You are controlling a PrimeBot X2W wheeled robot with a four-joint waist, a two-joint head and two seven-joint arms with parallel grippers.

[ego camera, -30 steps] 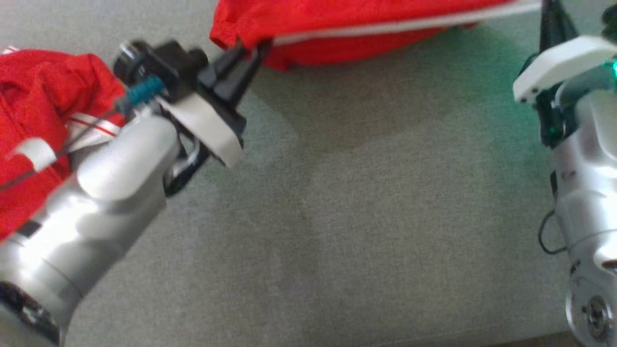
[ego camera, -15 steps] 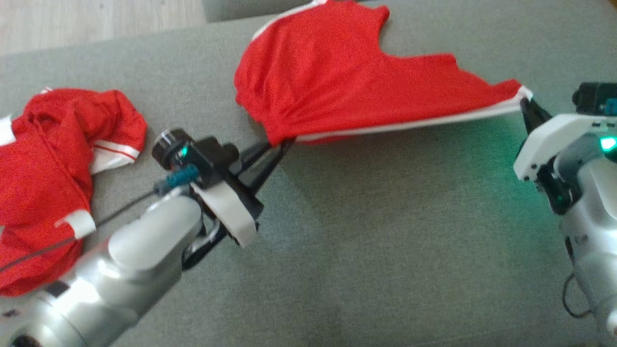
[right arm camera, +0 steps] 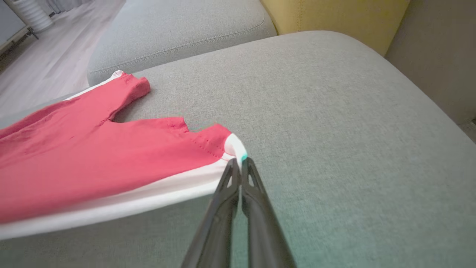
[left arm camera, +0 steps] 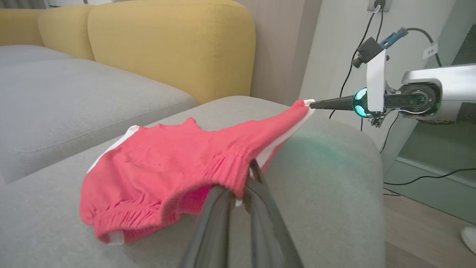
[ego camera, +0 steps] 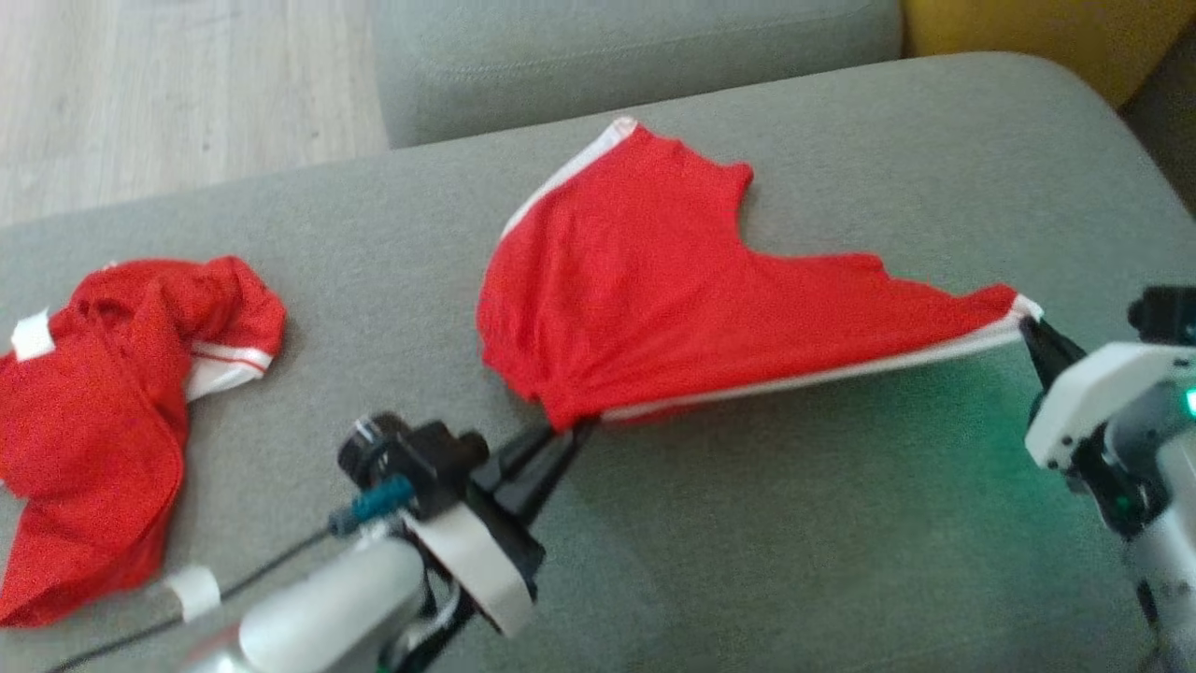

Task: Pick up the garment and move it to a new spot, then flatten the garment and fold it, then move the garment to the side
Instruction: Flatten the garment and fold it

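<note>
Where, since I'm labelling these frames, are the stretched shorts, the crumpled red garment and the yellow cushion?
shorts [ego camera: 645, 280]: head view, middle of the red fabric.
crumpled red garment [ego camera: 93, 439]: head view, its bunched red centre.
yellow cushion [left arm camera: 171, 48]: left wrist view, its front face.

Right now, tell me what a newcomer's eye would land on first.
The red shorts stretched taut mid-cushion, one end pinched by the left fingers, the white-trimmed corner by the right fingers. Next, a crumpled red garment lies at the far left of the grey cushion.
</note>
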